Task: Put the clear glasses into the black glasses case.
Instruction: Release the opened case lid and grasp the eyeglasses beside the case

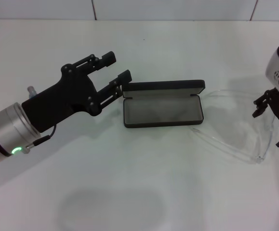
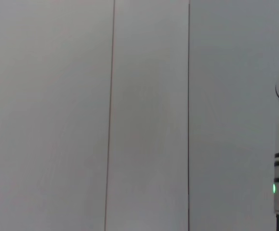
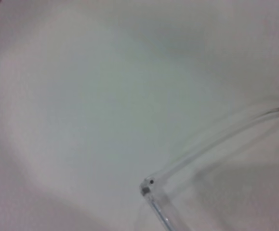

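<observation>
Black glasses case [image 1: 163,105] lies open mid-table, lid up at far side, grey lining exposed. Clear glasses [image 1: 235,126] flat on white table [image 1: 144,192], just right of case, arms unfolded. Left gripper [image 1: 114,67] hovers at case's left end, fingers part open, holding nothing. Right gripper [image 1: 273,121] over glasses' right edge, fingers apart, nothing gripped.

The head camera looks forward and down from above onto a white desk [image 1: 144,192], taking in both arms and a tiled wall [image 1: 178,8] at the far edge. The left wrist camera faces a pale panelled surface, with a robot arm at its edge. The right wrist camera sits very close over the clear glasses [image 3: 178,173], also visible from the head view [image 1: 235,139].
</observation>
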Robot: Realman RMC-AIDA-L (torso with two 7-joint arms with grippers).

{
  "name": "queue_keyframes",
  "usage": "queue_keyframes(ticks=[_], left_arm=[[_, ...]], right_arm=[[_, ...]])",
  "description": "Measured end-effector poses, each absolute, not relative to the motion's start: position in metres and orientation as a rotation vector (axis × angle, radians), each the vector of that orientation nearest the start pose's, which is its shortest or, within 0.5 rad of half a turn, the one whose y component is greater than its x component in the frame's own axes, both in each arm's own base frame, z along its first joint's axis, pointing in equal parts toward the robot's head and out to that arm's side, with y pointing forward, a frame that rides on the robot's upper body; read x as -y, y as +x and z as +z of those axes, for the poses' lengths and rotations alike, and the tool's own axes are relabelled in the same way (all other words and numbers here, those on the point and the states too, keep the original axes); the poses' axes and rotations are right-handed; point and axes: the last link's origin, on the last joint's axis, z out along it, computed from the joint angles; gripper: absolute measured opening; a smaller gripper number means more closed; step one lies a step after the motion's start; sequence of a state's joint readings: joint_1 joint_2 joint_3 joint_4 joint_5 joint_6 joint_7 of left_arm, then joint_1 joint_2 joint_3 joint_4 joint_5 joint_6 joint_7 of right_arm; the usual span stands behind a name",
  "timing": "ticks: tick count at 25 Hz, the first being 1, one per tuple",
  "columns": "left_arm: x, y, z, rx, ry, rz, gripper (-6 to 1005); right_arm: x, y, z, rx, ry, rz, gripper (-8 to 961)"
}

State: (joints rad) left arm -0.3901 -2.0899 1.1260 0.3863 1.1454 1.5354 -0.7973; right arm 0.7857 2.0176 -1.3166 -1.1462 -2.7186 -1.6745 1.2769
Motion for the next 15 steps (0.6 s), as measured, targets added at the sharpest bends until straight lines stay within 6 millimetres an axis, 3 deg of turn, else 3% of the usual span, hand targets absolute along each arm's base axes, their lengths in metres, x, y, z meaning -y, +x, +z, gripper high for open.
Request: queue_keyframes(ticks=[15], left_arm=[[-0.298,-0.253,-0.026,0.288,-2.331,-1.157,544]], right_arm=[[-0.385,0.194,-0.001,0.820,-2.942,-1.103,761]])
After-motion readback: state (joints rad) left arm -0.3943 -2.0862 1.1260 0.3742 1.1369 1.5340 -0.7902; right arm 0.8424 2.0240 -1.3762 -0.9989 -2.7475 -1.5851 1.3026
